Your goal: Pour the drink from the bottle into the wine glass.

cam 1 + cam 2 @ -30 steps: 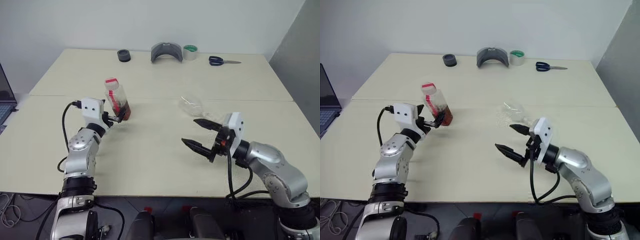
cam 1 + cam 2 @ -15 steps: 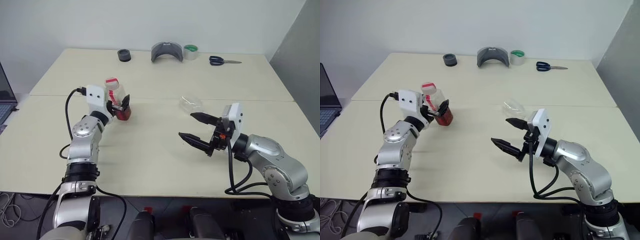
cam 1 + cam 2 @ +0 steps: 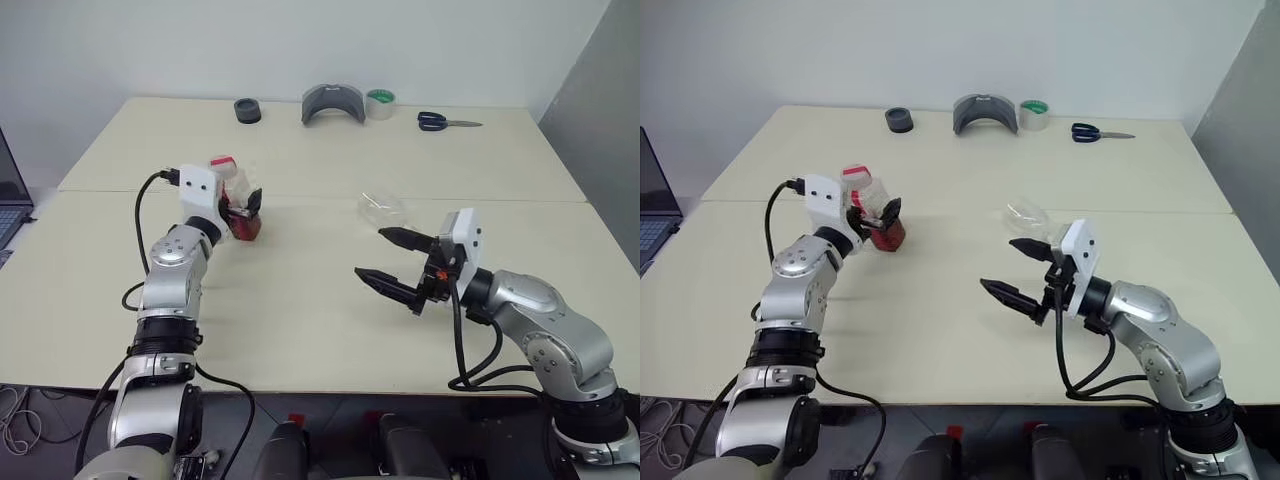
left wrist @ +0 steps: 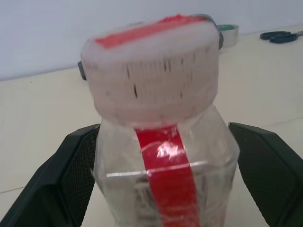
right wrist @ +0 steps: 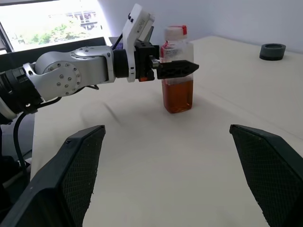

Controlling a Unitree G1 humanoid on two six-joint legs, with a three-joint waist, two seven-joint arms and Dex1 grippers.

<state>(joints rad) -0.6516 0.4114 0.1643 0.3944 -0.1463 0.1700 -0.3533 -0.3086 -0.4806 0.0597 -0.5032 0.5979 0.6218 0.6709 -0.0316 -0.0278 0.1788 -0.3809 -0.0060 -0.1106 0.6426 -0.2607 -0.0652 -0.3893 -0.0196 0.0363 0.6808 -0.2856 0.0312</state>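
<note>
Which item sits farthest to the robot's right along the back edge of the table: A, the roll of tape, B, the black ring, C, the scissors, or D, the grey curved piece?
C: the scissors lie beyond the tape, the grey curved piece and the black ring.

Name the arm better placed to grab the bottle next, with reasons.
Left. The left gripper already has its open fingers on either side of the bottle; the right gripper hangs open, well away from it.
</note>
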